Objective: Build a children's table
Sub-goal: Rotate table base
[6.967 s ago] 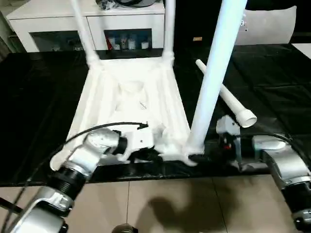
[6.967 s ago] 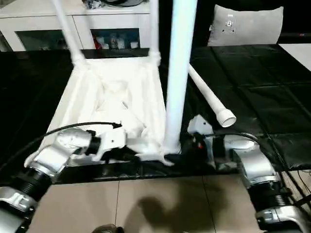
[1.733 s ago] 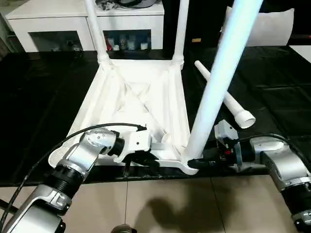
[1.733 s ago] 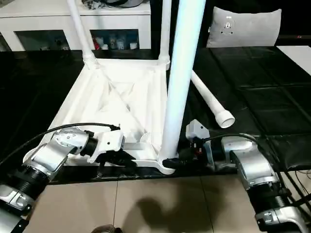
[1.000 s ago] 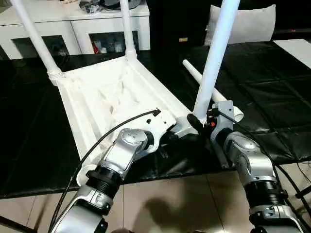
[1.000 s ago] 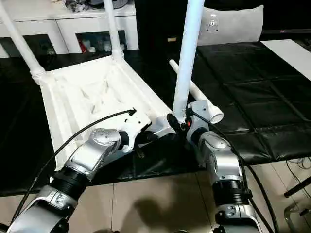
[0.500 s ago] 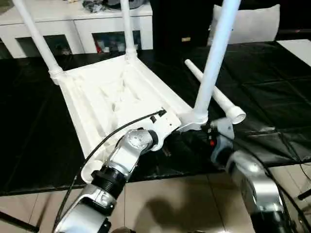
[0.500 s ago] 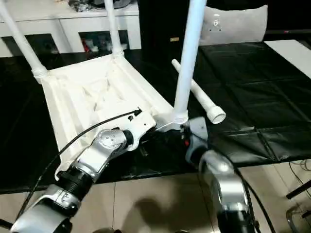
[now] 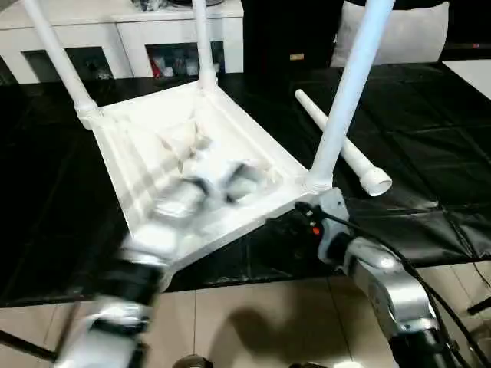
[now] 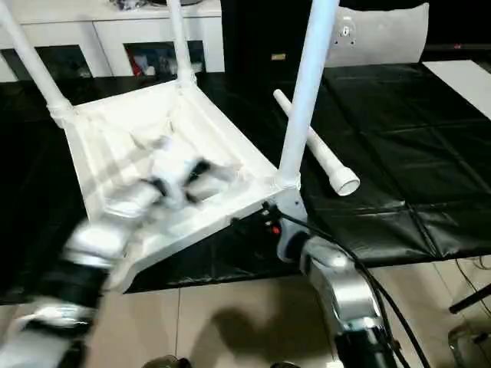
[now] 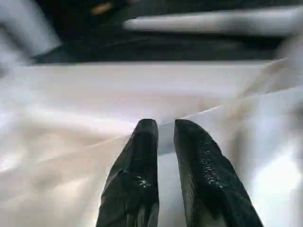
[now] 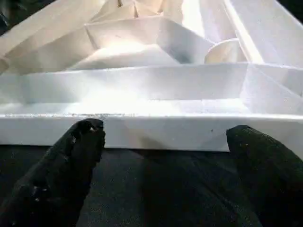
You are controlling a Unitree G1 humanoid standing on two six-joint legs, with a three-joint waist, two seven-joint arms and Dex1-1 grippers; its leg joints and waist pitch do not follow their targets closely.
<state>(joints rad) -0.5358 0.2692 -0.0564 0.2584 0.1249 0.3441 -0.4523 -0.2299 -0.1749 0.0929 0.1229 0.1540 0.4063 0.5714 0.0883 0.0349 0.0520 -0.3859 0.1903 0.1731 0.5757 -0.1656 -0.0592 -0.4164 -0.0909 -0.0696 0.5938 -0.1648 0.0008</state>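
Children's table (image 9: 192, 165) upside down on black mat (image 9: 430, 146), ribbed underside up, three legs standing in corner sockets. Fourth leg (image 9: 341, 146) loose on mat just beside the near right corner. Right hand (image 12: 165, 156) at table's near edge, fingers (image 12: 78, 146) wide apart, gripping nothing. Left hand (image 11: 163, 127) over ribbed underside, blurred, fingers nearly together with narrow gap, nothing held. White cabinet (image 9: 138, 34) behind.
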